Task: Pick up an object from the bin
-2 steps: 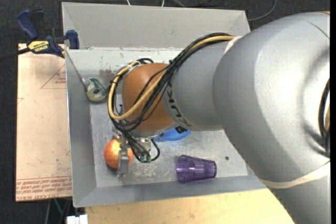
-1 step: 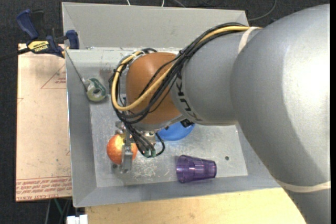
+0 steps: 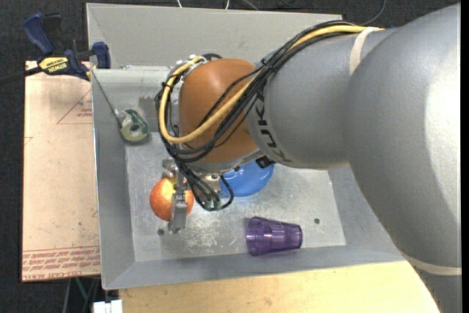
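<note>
We see an orange-red round fruit (image 3: 163, 199) on the bin (image 3: 220, 33) floor, in the lower left of the frame, lying alone with bare metal around it. The jaws hang in front of its middle, touching it or just short of it, and we cannot tell whether they stand apart, together or closed on the fruit, since the orange cover (image 3: 212, 106) on the wrist hides most of them.

Just right of the jaws, partly under the cover, lies a blue rounded thing (image 3: 253, 179), perhaps a dish. Lower right of that, near the front wall, a purple cup (image 3: 272, 237) lies on its side, well apart from the fruit. At the upper left a small roll of tape (image 3: 133, 126) sits against the left wall. The grey arm (image 3: 352, 106) comes in from the right.

We judge the step in hand to be the descent and closing on the fruit, with no lift begun. The next move, as we read it, calls for a centred, firm closure on the round body, because it could roll away from an off-centre squeeze, and then a straight rise clear of the bin walls
</note>
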You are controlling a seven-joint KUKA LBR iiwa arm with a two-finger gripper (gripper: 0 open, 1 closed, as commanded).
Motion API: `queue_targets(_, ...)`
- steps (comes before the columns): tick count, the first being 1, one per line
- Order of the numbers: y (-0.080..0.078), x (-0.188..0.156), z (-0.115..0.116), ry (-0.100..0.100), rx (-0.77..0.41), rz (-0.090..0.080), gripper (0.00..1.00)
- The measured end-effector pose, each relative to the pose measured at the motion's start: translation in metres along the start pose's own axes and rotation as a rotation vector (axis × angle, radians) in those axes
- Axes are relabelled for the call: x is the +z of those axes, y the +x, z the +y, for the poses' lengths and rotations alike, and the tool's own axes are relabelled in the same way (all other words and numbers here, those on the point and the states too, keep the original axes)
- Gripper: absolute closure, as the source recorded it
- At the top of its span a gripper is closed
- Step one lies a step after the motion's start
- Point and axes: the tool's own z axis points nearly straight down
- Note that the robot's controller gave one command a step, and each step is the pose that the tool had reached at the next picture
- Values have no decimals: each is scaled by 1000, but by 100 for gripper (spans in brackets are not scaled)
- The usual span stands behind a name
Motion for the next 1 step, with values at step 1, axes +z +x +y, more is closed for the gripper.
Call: queue_targets(1,0,-8,0,0,0,-1,100)
